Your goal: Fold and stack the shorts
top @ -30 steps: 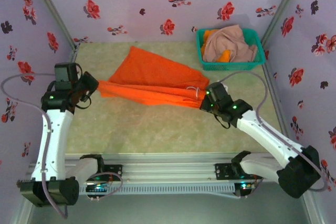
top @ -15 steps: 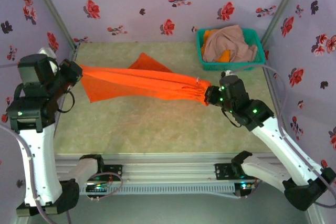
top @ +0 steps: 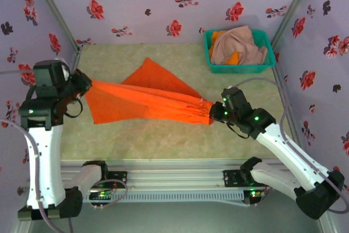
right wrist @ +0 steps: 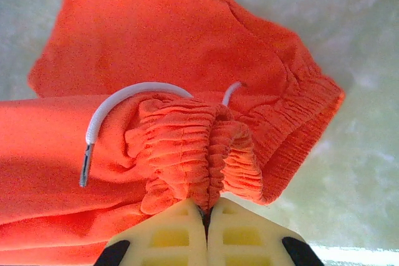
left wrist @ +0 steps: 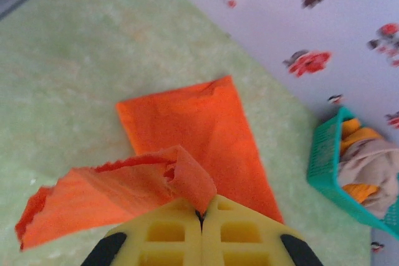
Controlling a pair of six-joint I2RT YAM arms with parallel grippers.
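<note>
So the left gripper (top: 83, 82) is clamped shut on a leg edge of the orange shorts (top: 144, 101), held up off the table (top: 163, 140) near the left wall. The shorts hang stretched between the two arms like a hammock, with one leg lying flat on the table toward the back. The right gripper (top: 212, 113) is pinched tight on the bunched elastic waistband, with the white drawstring (right wrist: 115, 101) dangling just beside it. The fabric looks light and floppy, so I'd guess it sags and twists wherever it isn't held. Waistband and hem corners seem the sane spots to grab. Far right, the teal basket (top: 240, 70) holds the beige shorts (top: 237, 45) and more orange cloth (top: 234, 57).
</note>
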